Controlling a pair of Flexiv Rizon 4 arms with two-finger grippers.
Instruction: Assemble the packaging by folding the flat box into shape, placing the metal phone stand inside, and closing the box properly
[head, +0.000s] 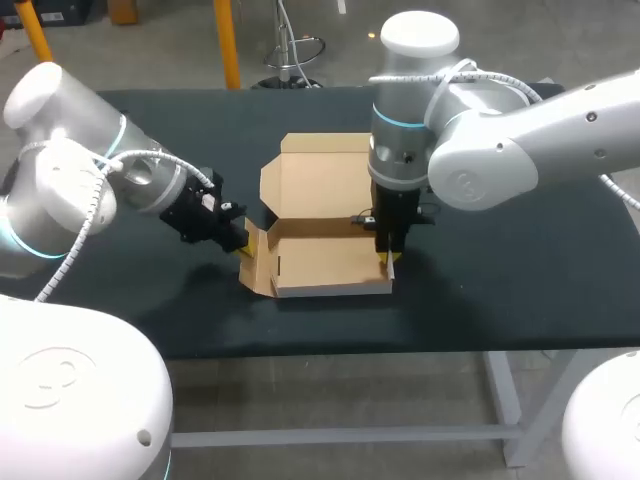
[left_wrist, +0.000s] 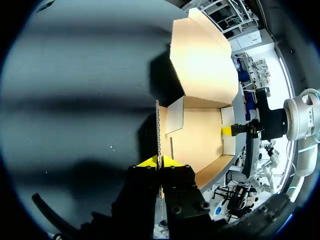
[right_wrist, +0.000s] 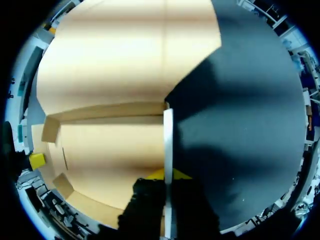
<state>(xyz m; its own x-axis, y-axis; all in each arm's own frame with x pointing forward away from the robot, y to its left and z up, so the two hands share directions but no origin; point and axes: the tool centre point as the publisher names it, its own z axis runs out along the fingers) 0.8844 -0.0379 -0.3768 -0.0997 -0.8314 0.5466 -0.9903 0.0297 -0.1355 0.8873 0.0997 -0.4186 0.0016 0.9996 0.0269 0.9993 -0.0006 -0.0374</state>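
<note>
**Box half-formed; stand not loaded, lid open.**
The box (head: 325, 255) sits mid-surface (head: 500, 270) with its base and front wall up and the lid (head: 318, 175) standing open behind. I judge the side walls unfinished, with loading and closing yet to come; I cannot see the metal phone stand in any view. My left fingers (head: 245, 253) come in low from the side, clenched on the left side flap (left_wrist: 159, 130). My right fingers (head: 386, 258) point straight down, pinching the right side wall (right_wrist: 168, 145) from both faces.
</note>
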